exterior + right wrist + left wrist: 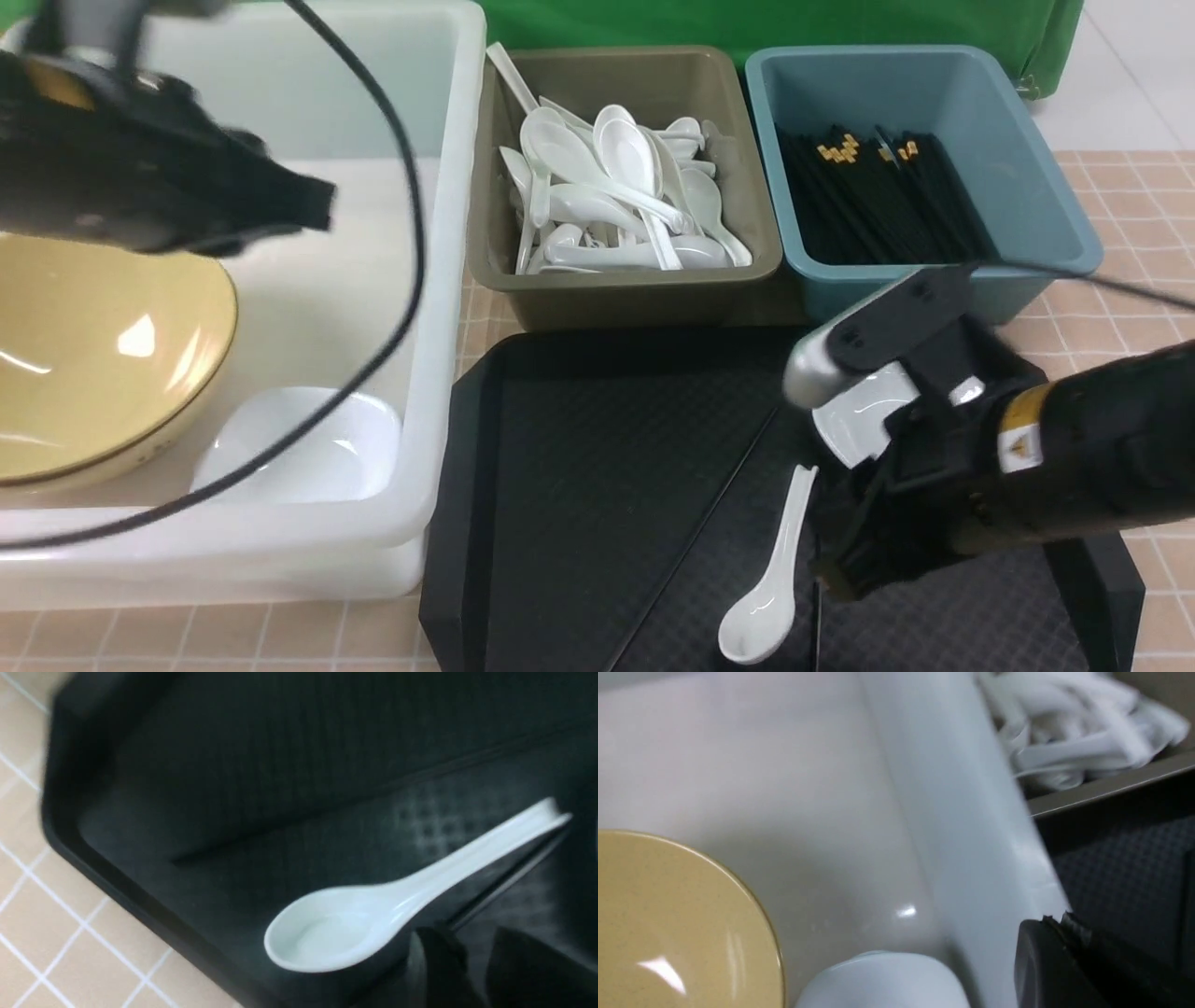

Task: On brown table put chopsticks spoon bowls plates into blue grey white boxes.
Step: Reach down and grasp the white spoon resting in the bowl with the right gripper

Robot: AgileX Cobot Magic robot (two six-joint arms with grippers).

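Three boxes [443,308], one bowl [93,355], two plates [299,448], one loose spoon [766,597]

Left gripper [313,201] hangs raised, jaws shut; right gripper [829,571] angles down, jaws parted.

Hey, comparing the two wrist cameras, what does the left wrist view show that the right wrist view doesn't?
Only the left wrist view: a yellow bowl and a white plate inside the white tub, plus the grey box with piled spoons. Only the right wrist view: a single spoon lying loose, and the brown table. Both: the black tray.
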